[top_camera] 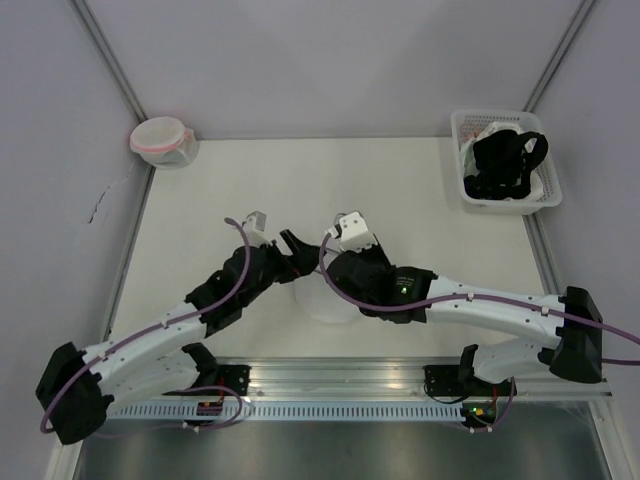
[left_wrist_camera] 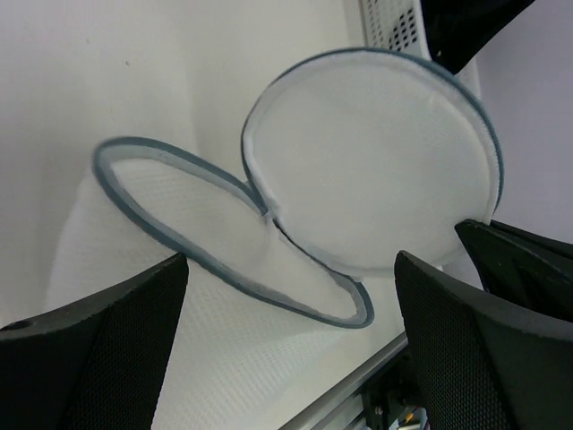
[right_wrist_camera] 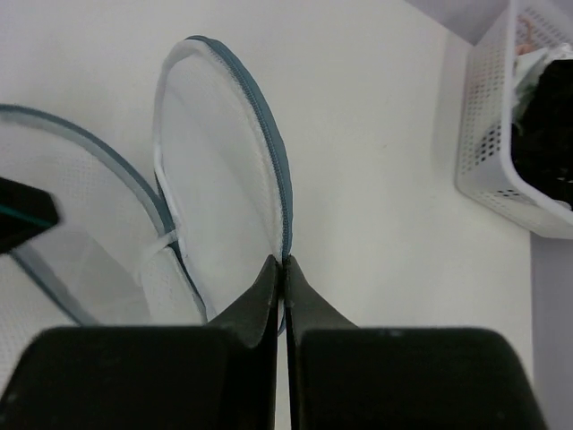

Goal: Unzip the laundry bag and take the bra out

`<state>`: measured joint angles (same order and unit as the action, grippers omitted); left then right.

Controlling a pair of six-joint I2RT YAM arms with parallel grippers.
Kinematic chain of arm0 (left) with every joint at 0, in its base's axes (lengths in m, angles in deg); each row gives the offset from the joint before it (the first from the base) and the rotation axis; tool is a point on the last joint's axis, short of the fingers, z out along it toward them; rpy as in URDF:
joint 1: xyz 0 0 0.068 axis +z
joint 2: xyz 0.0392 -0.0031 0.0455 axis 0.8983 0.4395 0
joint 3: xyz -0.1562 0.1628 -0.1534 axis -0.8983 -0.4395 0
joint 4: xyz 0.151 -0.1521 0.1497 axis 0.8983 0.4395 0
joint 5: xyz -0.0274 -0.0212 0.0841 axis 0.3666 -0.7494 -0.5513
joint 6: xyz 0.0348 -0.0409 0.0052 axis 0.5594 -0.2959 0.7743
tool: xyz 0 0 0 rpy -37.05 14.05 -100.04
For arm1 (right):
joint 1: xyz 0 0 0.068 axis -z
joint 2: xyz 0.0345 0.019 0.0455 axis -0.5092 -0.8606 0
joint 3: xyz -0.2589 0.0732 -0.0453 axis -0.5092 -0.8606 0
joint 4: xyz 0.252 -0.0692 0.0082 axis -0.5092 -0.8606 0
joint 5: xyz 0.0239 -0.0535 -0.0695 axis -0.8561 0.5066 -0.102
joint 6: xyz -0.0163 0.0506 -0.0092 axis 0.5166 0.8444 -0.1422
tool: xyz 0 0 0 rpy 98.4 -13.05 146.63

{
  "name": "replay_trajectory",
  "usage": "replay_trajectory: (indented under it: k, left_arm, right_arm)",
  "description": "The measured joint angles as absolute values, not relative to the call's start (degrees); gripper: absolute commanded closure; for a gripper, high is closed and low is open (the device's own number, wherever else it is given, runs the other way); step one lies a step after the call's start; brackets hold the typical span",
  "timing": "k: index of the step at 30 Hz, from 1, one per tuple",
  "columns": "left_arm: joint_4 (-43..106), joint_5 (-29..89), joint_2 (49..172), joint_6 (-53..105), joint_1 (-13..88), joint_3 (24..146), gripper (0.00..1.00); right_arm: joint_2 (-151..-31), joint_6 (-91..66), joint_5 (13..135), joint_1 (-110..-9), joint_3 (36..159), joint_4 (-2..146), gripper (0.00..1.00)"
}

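Note:
The laundry bag (left_wrist_camera: 192,210), white mesh with a grey-blue rim, lies unzipped near the table's front edge (top_camera: 318,302). Its round lid (left_wrist_camera: 376,161) stands raised, hinged to the base. My right gripper (right_wrist_camera: 285,262) is shut on the lid's zipper rim (right_wrist_camera: 273,152) and holds it up. My left gripper (left_wrist_camera: 291,269) is open and empty, just above the open base, with a finger (left_wrist_camera: 107,331) on either side. The base shows only white mesh inside. The black bra (top_camera: 505,160) lies in the white basket (top_camera: 470,192) at the far right, also in the right wrist view (right_wrist_camera: 542,125).
A round white pouch with a pink rim (top_camera: 160,138) stands at the far left corner. The slotted basket (right_wrist_camera: 488,134) sits against the right wall. Both arms crowd together at the front middle. A metal rail (top_camera: 330,375) runs along the near edge.

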<state>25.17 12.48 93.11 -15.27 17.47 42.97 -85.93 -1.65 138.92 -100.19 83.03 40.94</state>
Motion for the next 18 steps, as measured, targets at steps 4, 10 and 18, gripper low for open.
replay_trajectory:
  k: [4,10,18]
  left_arm:
    - [29.4,8.8,82.1,-15.5,17.5,42.7,0.00]
    - [36.6,5.7,68.9,-15.7,17.5,42.7,0.00]
    - [45.3,3.9,57.9,-18.1,17.5,38.9,0.00]
  right_arm:
    - [-85.1,-2.1,144.1,-98.9,83.5,39.2,1.00]
    - [-84.7,-5.7,148.6,-94.7,84.8,38.5,1.00]
    - [-88.2,-13.0,143.0,-97.5,85.4,40.0,0.91]
